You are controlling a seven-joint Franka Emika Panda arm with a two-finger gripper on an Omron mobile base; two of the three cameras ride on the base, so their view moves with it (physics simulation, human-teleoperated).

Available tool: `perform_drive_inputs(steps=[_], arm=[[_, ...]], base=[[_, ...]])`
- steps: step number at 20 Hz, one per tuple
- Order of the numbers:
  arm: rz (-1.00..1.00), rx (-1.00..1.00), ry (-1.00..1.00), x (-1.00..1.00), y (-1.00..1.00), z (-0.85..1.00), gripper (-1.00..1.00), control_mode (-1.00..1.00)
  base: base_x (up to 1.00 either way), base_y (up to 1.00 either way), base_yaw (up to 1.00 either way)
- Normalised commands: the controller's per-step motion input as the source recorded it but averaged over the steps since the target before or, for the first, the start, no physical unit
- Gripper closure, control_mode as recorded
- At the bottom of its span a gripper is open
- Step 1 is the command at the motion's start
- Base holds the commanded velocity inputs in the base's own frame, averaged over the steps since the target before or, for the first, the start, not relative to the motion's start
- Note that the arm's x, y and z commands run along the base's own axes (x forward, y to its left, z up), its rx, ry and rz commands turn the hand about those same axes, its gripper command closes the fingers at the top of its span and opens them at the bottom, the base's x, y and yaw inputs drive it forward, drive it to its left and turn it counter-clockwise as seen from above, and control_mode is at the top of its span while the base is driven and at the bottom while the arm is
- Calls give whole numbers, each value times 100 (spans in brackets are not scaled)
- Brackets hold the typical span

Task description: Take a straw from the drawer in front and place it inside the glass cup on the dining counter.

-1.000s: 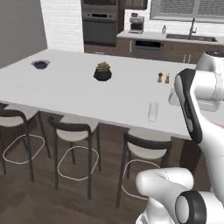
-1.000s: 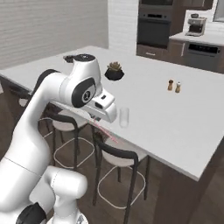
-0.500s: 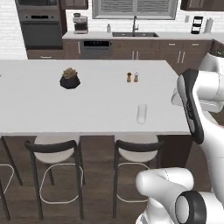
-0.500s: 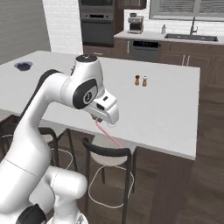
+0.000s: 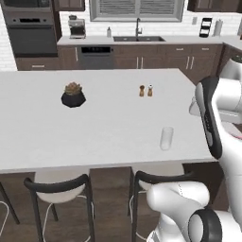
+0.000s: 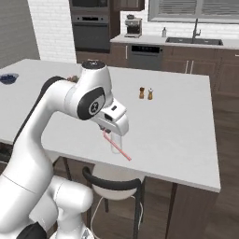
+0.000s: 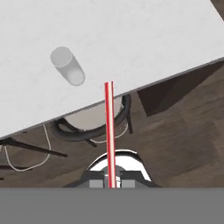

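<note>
Pink-red and thin, the straw (image 7: 109, 131) is held clamped in the tool (image 7: 111, 180), so the fetching from the drawer is judged done. In the hand view, the glass cup (image 7: 67, 66) is seen up and to the left of the straw's free end, well apart from it, standing near the edge of the white surface (image 7: 144, 39). Beyond the cup, two small brown shakers (image 5: 145, 90) are seen. Aligning over the cup and lowering the straw in are left.

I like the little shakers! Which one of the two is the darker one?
The left shaker is darker brown. The right shaker beside it is paler, with a whitish top. Both stand on the dining counter.
</note>
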Motion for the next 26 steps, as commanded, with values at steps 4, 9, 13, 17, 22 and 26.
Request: perform_drive_inputs(steps=[4,9,13,17,22,26], arm=[[0,0,0,0,0,0,100,100],[0,1,0,6,3,7,100,-100],[0,21,-14,1,8,70,100,-100],[0,37,-22,-4,3,86,100,-100],[4,48,-20,0,0,54,100,-100],[4,50,-10,0,0,6,100,-100]], base=[[90,19,0],[55,15,0],[0,0,0],[0,0,0],[0,0,0],[0,0,0]])
